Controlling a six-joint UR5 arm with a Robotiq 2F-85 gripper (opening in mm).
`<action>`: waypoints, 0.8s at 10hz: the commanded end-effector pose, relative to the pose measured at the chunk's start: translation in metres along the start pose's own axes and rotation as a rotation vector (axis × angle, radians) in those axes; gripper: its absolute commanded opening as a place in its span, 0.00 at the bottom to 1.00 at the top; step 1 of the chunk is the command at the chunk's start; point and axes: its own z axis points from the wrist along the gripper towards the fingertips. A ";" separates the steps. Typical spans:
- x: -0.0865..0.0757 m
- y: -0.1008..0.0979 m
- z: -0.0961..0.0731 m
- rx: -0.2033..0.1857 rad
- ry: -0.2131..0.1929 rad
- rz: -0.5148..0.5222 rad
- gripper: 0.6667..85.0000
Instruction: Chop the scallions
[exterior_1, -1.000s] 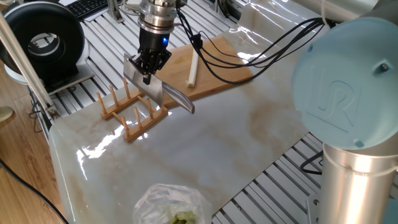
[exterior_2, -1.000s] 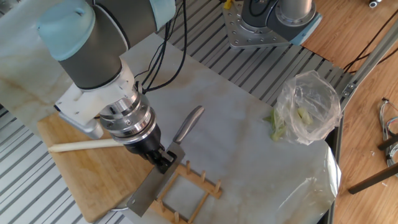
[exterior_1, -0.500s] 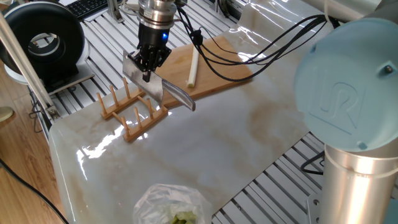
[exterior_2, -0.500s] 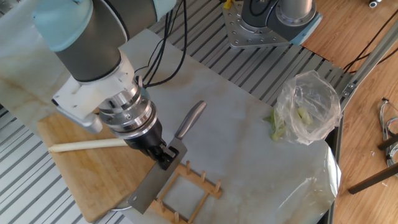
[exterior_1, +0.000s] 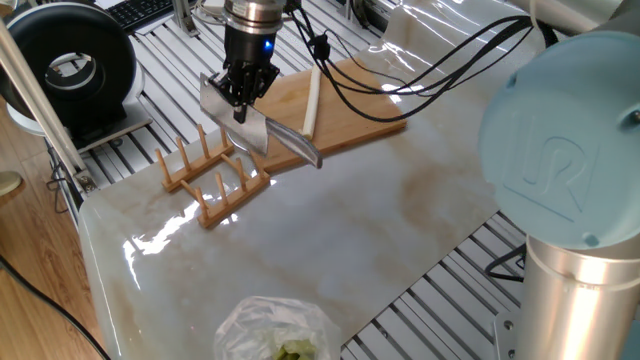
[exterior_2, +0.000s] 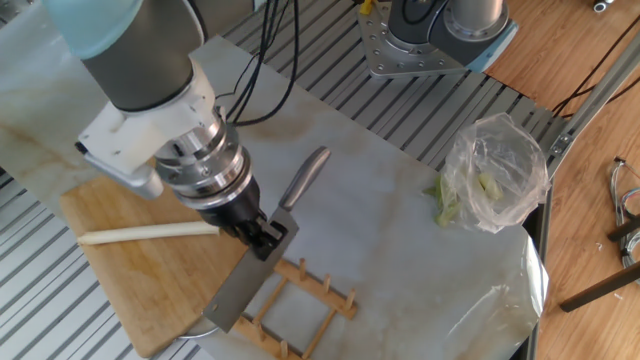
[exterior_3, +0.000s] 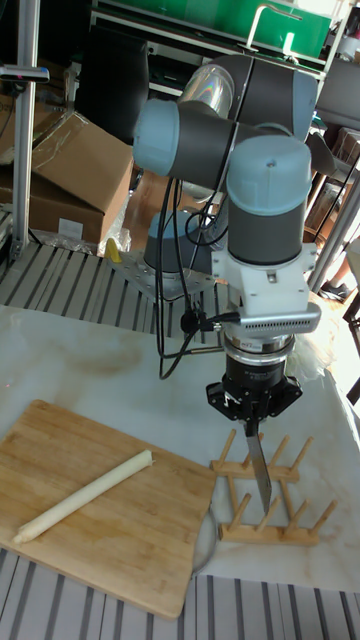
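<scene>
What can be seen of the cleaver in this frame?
The steel cleaver, a broad grey rectangular blade with a rounded metal handle, is clamped across the top of its blade by the black two-finger tool. It hangs in the air, blade edge down, above the wooden peg rack and beside the wooden cutting board. It touches nothing but the tool; the pale whole scallion stalk lies uncut on the board.
</scene>
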 end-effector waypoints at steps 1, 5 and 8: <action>0.005 0.005 -0.016 -0.003 0.005 -0.004 0.01; -0.010 -0.007 -0.043 0.125 -0.077 -0.029 0.01; -0.024 -0.024 -0.053 0.193 -0.141 -0.084 0.01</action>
